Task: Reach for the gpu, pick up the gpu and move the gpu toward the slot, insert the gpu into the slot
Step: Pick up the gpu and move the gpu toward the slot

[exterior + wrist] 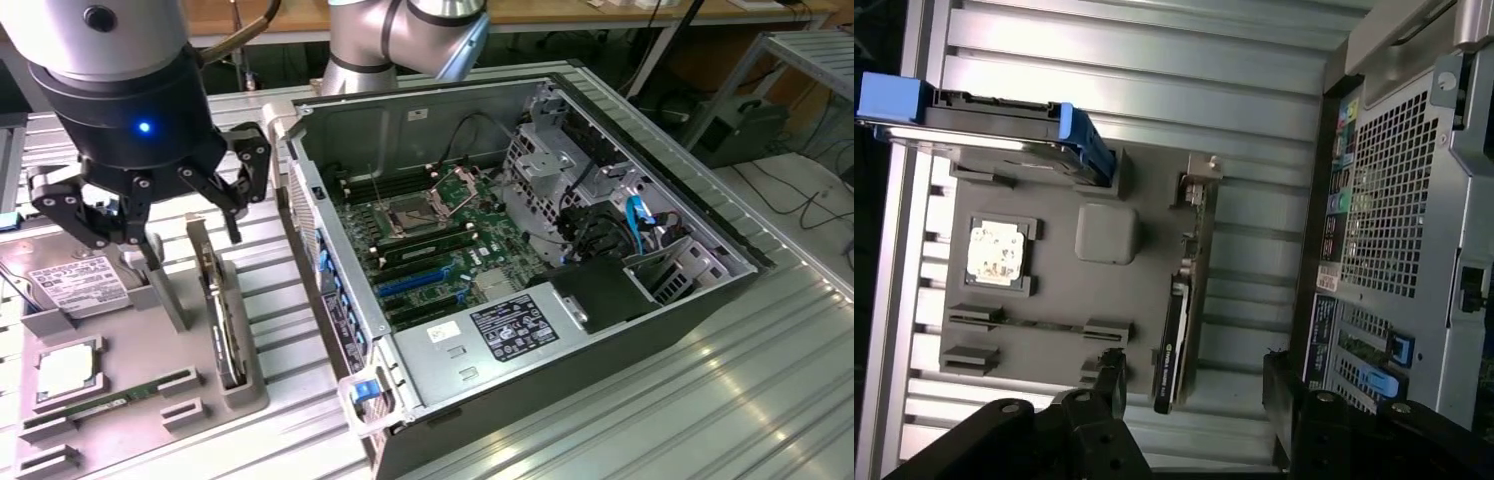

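Note:
The gpu (222, 315) is a thin dark card standing on edge in a grey fixture tray (154, 345), on the exterior view's left beside the open computer case (534, 250). My black gripper (160, 235) hangs open above the card's near end, touching nothing. In the wrist view the gpu (1172, 345) runs between my two spread fingertips (1109, 380), with the gripper (1194, 392) centred over one end of it. The slot (407, 285) is a blue connector strip on the motherboard inside the case, with nothing in it.
The tray also holds a silver hard drive (74, 285), a processor chip (67, 370) and a green memory stick (114, 395). The case's perforated rear wall (1409, 200) stands close beside the tray. Everything rests on a ribbed metal table (694, 400).

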{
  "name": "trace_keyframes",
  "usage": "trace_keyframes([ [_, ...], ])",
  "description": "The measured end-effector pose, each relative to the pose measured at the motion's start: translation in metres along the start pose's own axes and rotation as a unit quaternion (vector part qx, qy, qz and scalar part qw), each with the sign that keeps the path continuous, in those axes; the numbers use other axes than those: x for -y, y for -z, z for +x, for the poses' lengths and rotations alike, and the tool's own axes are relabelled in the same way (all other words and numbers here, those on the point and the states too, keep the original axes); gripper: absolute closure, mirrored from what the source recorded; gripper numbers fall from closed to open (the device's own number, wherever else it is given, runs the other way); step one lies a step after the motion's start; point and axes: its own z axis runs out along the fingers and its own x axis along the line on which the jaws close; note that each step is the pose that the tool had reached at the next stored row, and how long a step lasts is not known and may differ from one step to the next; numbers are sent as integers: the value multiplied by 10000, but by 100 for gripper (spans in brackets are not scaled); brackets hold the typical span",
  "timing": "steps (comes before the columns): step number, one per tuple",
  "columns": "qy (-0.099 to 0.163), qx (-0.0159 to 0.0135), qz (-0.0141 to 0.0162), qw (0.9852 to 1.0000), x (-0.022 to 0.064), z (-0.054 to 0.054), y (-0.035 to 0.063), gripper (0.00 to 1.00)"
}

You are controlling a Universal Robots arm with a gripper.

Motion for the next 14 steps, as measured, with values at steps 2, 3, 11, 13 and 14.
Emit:
trace_keyframes([
  [2,53,-2,-1,10000,26,3,-16,34],
  [3,76,-3,-1,10000,34,4,-24,34],
  [11,236,-12,-5,9997,67,10,-88,34],
  [13,265,-14,-6,9996,69,10,-109,34],
  [14,275,-16,-6,9996,70,11,-118,34],
])
